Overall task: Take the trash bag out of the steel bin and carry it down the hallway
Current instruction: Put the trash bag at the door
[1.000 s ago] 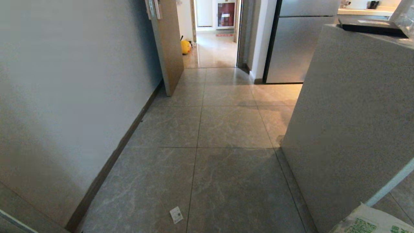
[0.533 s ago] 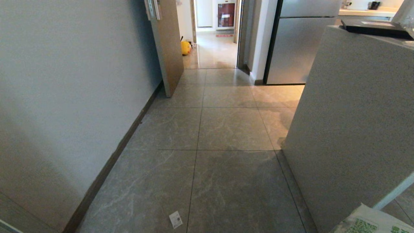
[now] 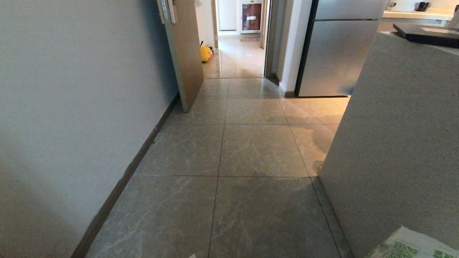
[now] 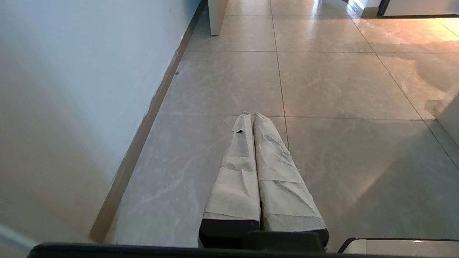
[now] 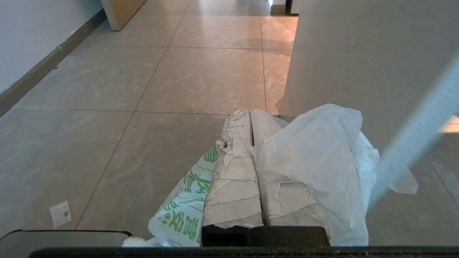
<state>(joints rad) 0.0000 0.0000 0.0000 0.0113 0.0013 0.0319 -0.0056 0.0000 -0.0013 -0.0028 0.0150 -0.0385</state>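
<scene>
Apparently trash bag (image 5: 315, 150) pinched in right gripper (image 5: 251, 114) jaws; left gripper (image 4: 252, 115) jaws pressed together.

Camera farther along the hallway (image 3: 258, 150), paper scrap (image 3: 192, 256) slipping under the bottom edge, refrigerator (image 3: 340, 53) and counter (image 3: 401, 143) shifted right

The head camera looks forward and down along the floor (image 3: 251, 150). Both wrist cameras sit low behind their pincers, facing the same tiles and wall (image 4: 71, 71).
</scene>
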